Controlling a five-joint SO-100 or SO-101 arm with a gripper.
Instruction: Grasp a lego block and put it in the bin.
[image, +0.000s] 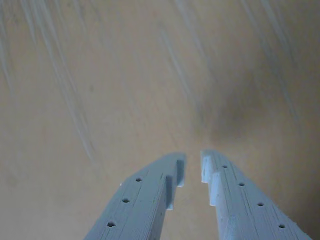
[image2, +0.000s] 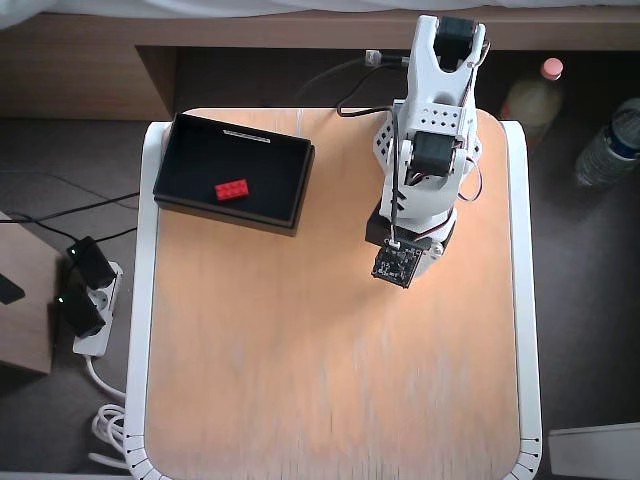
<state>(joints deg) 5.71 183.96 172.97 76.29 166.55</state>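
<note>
Red studded lego block (image2: 231, 189), inside black rectangular bin (image2: 200, 142)

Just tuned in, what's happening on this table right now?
The red lego block already lies inside the black bin at the table's upper left in the overhead view. The arm sits apart from it near the top right. In the wrist view, the gripper holds nothing: its jaws stand slightly apart over bare wood.
</note>
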